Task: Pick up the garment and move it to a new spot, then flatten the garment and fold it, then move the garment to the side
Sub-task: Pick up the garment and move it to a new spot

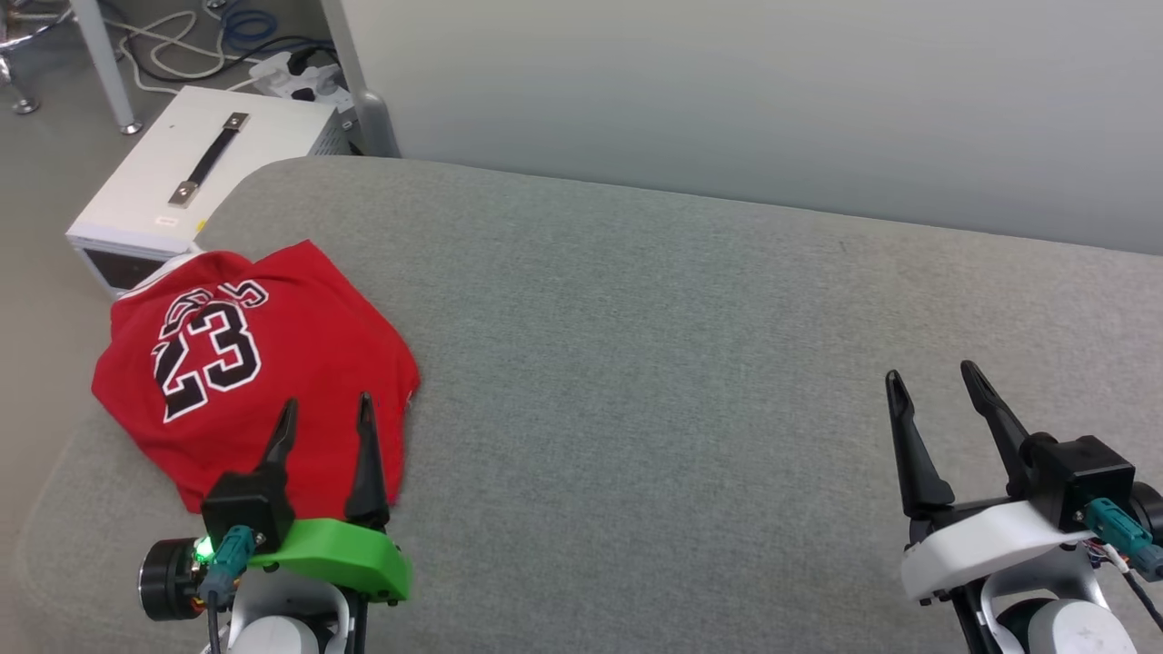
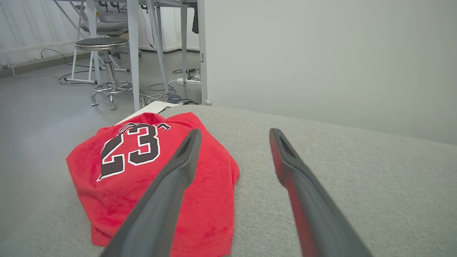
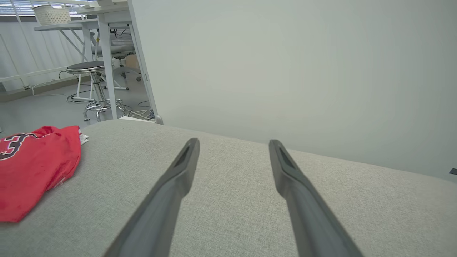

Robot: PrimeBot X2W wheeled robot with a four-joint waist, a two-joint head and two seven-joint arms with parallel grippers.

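You left the red jersey (image 1: 300,336) bunched at the grey cushion's (image 1: 681,363) left end, probably for pickup, with left gripper (image 1: 328,400) and right gripper (image 1: 931,370) both spread wide and empty

red "23" garment (image 1: 273,363) rumpled, on surface's left edge

One garment (image 1: 300,318), two tools (image 1: 327,402) (image 1: 930,371), one white box (image 1: 164,182), one stool (image 2: 101,43).

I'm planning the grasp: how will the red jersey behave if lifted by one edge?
Probably floppy: the garment lies in soft, rumpled folds, so it should sag and unfold from a pinch. Likely light, being thin cloth. On the woven grey cushion it may drag rather than slide.
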